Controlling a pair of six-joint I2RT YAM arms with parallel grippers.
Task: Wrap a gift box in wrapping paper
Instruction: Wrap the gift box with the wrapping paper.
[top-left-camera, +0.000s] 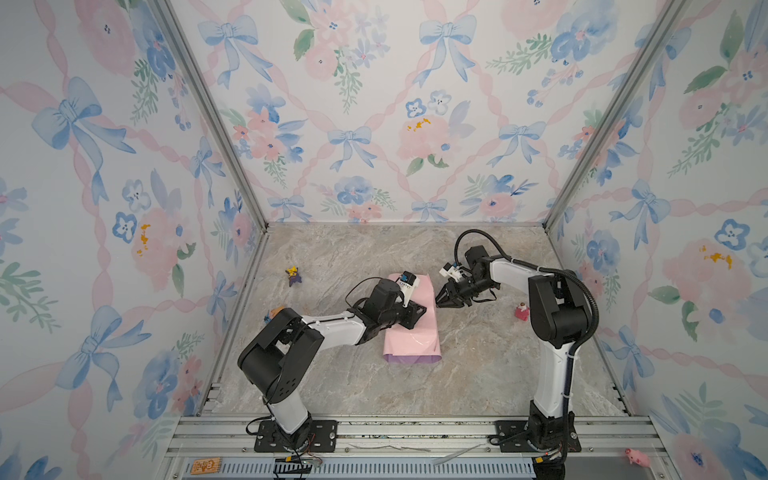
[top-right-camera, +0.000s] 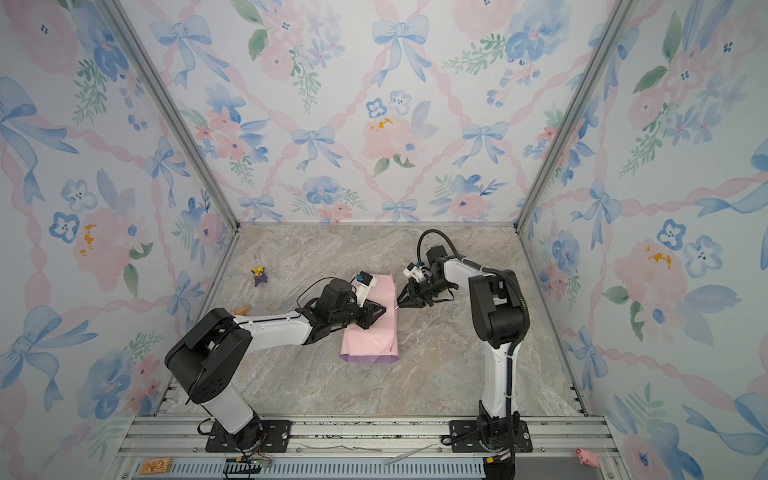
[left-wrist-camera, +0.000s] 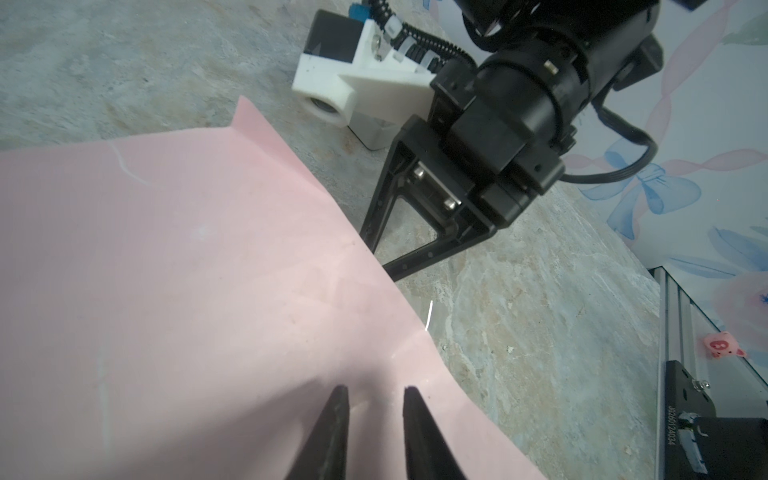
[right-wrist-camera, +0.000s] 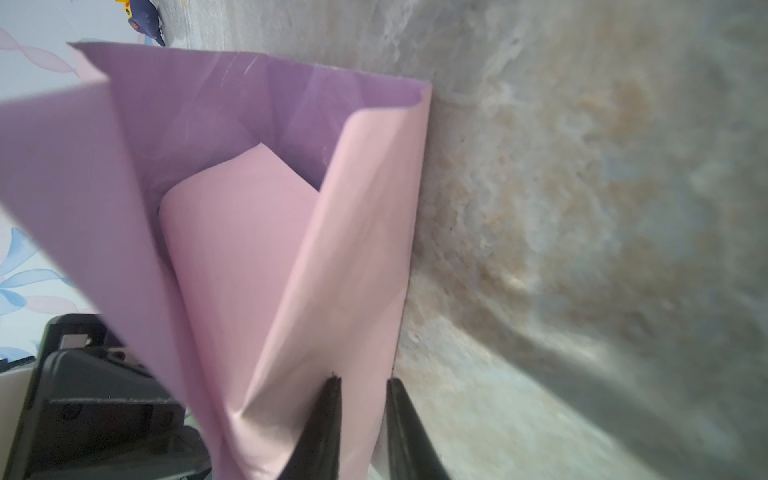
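The wrapping paper (top-left-camera: 411, 336) (top-right-camera: 370, 336) lies mid-table folded over into a long bundle, pale pink outside with a lilac strip at its near end. The gift box is hidden. My left gripper (top-left-camera: 422, 310) (top-right-camera: 383, 310) hovers low over the pink top (left-wrist-camera: 187, 270); its fingers (left-wrist-camera: 376, 390) stand narrowly apart, open, with nothing between them. My right gripper (top-left-camera: 438, 304) (top-right-camera: 400, 304) (left-wrist-camera: 380, 259) is at the bundle's right edge. Its fingers (right-wrist-camera: 363, 381) straddle the pink side flap (right-wrist-camera: 357, 249) with a small gap, open. The lilac inside (right-wrist-camera: 257, 99) shows down the open far end.
A purple-and-yellow toy (top-left-camera: 294, 275) stands at the back left, a small red figure (top-left-camera: 521, 311) just left of the right arm's elbow, and an orange object (top-left-camera: 272, 312) behind the left arm. A pink pig (top-left-camera: 638, 457) sits on the front rail. Flowered walls close three sides.
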